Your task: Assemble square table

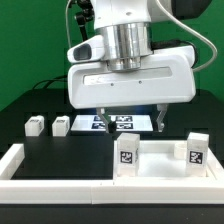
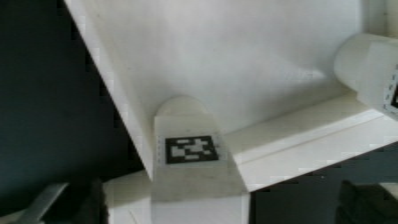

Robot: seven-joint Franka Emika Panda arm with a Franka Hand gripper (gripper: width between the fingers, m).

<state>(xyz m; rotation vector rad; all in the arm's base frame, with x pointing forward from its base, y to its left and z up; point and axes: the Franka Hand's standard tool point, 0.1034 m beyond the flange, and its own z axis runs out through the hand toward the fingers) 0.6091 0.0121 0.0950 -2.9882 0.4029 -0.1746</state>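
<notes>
The white square tabletop [image 1: 160,166] lies at the front, toward the exterior view's right, against the white wall. Two tagged white legs stand upright on it [image 1: 127,154] [image 1: 196,150]. Two more short legs [image 1: 34,125] [image 1: 61,125] lie loose on the black table at the exterior view's left. My gripper [image 1: 132,120] hangs above and behind the tabletop, open and empty, with its fingers wide apart. In the wrist view the tabletop [image 2: 196,50] fills the frame, and a tagged leg [image 2: 191,148] stands on it below my open fingers [image 2: 205,204]. A second leg [image 2: 365,70] shows at the edge.
The marker board [image 1: 120,123] lies flat behind the gripper's fingers. A long low white wall [image 1: 40,170] frames the workspace along the front and the exterior view's left. A green backdrop stands behind.
</notes>
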